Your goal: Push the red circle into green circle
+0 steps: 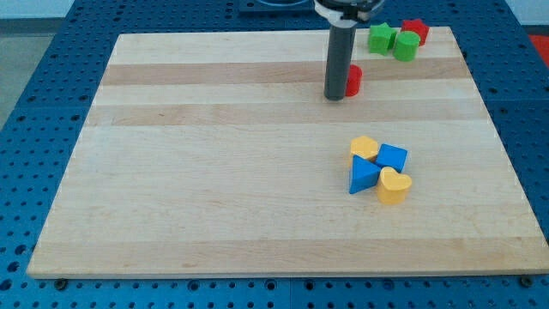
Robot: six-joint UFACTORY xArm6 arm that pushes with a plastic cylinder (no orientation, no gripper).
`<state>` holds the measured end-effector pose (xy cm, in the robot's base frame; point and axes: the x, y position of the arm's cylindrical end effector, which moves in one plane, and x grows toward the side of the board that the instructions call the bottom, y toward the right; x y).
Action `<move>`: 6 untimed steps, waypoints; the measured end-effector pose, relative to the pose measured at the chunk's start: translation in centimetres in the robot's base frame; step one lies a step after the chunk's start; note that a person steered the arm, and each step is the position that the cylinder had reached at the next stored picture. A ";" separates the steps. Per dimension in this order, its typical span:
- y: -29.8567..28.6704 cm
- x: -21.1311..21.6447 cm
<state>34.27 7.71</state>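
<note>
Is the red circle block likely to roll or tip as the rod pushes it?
The small red circle block probably slides rather than tips: it looks squat and stands on its flat end. Being round, it may slip sideways off my tip, which touches its left side.

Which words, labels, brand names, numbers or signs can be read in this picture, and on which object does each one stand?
None: no readable text shows in the camera view.
The wooden board is plain.
The red circle, green circle and the other blocks carry no marks.
The rod ending in my tip, which sits against the red circle's left side, bears no label.
</note>
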 end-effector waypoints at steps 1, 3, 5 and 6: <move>0.3 -3.0; 4.6 -6.3; 2.5 -1.4; 4.3 -1.6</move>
<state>32.68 11.99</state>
